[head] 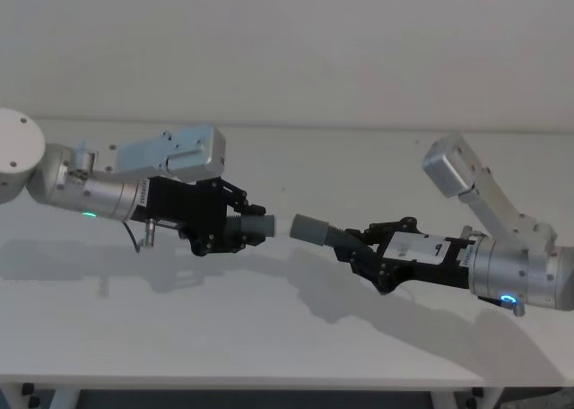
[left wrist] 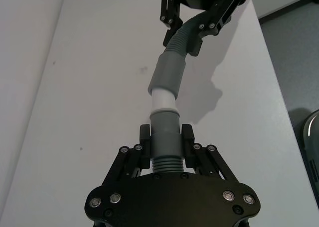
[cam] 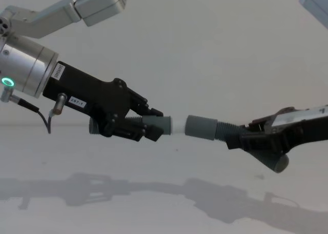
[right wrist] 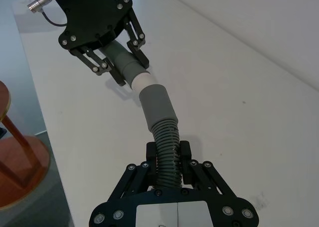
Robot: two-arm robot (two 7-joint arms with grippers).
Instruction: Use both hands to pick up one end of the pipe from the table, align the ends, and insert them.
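Both pieces lifted above table (head: 269,337). Left gripper (cam: 148,123) clamps pale-tipped piece (left wrist: 164,122); right gripper (right wrist: 169,155) clamps socket piece (right wrist: 159,112). Tip at socket mouth, aligned; full insertion remains.

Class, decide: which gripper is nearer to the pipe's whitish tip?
Left. The left gripper grips the piece bearing the whitish tip; the right gripper holds the socket piece, beyond its mouth.
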